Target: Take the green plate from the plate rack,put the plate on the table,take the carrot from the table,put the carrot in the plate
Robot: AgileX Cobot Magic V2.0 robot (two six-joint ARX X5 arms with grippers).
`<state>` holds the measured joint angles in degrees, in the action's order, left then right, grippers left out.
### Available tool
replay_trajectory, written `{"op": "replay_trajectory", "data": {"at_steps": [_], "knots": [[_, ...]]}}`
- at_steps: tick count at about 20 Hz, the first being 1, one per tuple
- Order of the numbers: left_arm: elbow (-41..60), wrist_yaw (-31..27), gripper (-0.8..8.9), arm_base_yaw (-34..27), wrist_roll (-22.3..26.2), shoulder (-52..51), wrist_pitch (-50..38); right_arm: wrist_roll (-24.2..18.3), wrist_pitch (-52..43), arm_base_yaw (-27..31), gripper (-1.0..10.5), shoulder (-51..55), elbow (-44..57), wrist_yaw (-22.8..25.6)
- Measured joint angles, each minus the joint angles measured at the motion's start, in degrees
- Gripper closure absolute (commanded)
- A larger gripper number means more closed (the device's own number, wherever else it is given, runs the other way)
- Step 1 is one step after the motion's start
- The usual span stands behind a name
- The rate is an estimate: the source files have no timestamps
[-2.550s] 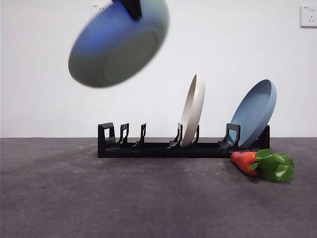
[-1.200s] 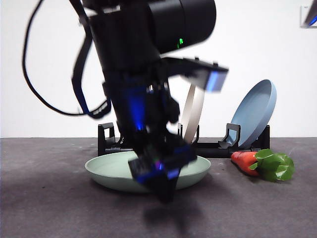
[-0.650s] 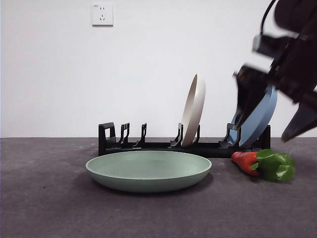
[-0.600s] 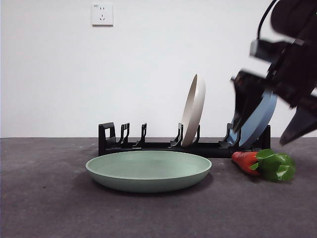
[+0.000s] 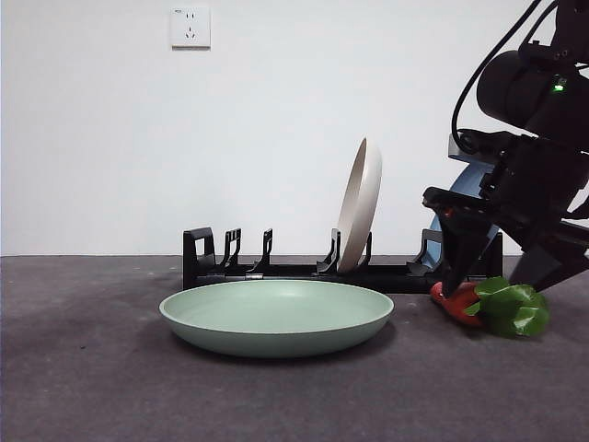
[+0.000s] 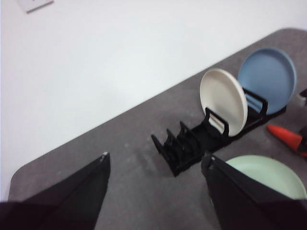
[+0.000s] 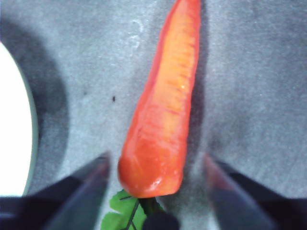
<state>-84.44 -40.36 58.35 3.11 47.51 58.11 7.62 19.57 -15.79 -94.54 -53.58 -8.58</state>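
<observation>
The right end effector (image 7: 153, 191) hangs low over the carrot (image 7: 160, 110), its two black jaws spread wide, one on each side of the thick leafy end and neither touching it, as the right wrist view shows; in the front view the same end effector (image 5: 502, 276) is down at the carrot (image 5: 460, 302), which lies on the counter (image 5: 294, 396) just in front of the far end of the plate rack (image 5: 276, 270), its green leaves (image 5: 513, 308) pointing away from the plates; the green plate (image 5: 276, 316) sits flat on the counter in front of the rack, well clear of the carrot, so the first half of the task looks finished and the step in hand is judged to be the pick-up of the carrot; the next move would call for bringing the jaws together across the thick part of the body, square to its length so that it does not roll out, followed by a lift and a carry over to the plate; a beige-cream plate (image 5: 359, 204) and a blue plate (image 6: 267, 79) stand in the rack behind; the left end effector (image 6: 156, 191) waits high above the counter with its jaws apart and nothing between them.
</observation>
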Motion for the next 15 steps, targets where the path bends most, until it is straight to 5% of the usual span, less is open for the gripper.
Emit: {"op": "replay_trajectory", "data": {"at_steps": [6, 15], "knots": [[0.0, 0.0, 4.86, 0.0, -2.3, 0.1, 2.1, 0.2, 0.1, 0.0, 9.7, 0.0, 0.0, -0.2], [0.0, 0.0, 4.86, 0.0, -2.8, 0.1, 3.4, 0.4, 2.4, -1.6, 9.6, 4.1, 0.0, -1.3]]}}
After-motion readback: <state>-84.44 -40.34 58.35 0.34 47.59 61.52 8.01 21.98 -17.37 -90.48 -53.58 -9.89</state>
